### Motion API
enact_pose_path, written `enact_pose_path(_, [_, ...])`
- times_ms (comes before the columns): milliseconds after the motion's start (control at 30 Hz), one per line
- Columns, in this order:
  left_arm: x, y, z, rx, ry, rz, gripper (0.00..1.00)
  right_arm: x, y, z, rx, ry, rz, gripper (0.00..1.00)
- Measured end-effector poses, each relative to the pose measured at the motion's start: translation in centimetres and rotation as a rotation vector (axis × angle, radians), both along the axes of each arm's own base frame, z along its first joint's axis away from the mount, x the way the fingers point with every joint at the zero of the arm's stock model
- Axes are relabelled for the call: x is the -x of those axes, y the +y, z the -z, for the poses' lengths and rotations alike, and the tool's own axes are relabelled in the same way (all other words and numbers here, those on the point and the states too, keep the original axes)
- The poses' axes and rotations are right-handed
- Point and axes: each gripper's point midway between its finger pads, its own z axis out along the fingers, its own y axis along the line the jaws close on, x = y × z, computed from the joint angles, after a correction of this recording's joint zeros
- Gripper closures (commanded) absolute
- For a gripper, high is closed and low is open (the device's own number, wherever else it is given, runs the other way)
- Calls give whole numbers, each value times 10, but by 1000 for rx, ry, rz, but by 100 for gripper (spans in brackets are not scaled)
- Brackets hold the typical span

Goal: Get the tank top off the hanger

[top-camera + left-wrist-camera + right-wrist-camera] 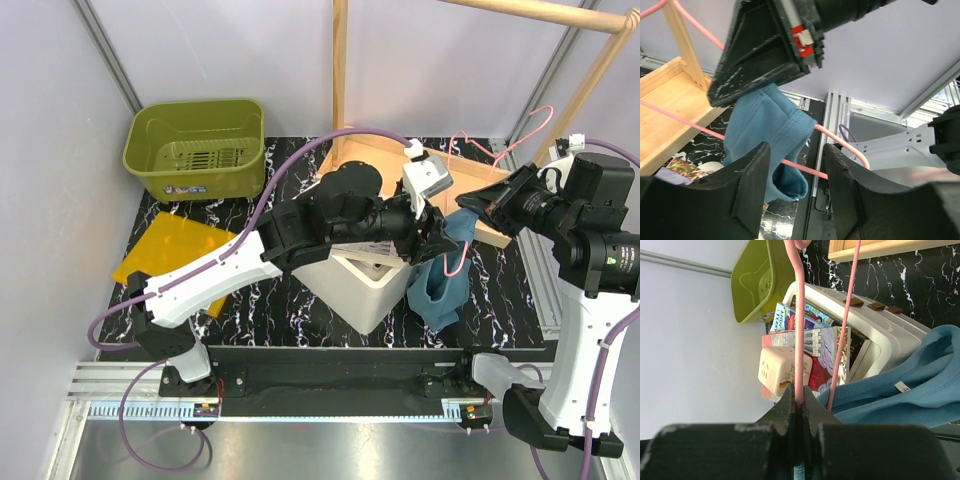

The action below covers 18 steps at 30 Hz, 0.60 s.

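While the tank top (767, 130) hangs limp from the hanger (800, 340) over the table's right side, just beside the box (375, 290), the right gripper (799, 402) is clamped tight on the hanger's pink wire. The left gripper (797, 157) stands half open, its fingers (747, 192) either side of the teal fold and lower wire. A bin (195, 150) sits back left.
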Motion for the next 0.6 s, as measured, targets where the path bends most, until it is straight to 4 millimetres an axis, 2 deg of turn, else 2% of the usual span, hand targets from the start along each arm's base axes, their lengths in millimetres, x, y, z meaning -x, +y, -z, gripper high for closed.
enact_pose_path(133, [-7,-3,5,-12,-1,-31,53,0,0,-1,-9,4,5,100])
enact_pose_path(333, [-16,-19,26,-59,28,-51,55,5,1,-4,-18,-6,11,100])
enact_pose_path(433, [-14,-26,37,-77,67,-34,69,9,1,-5,-16,-16,12,99])
enact_pose_path(467, [-13,-28,38,-77,76,-30,77,10,1,-5,-16,-14,13,98])
enact_pose_path(533, [-13,-29,39,-79,86,-29,87,12,1,-4,-15,-10,14,93])
enact_pose_path(567, [-13,-29,39,-80,87,-30,97,12,1,-4,-14,-9,17,90])
enact_pose_path(600, [-13,-29,39,-80,86,-30,99,13,1,-4,-13,-10,19,83])
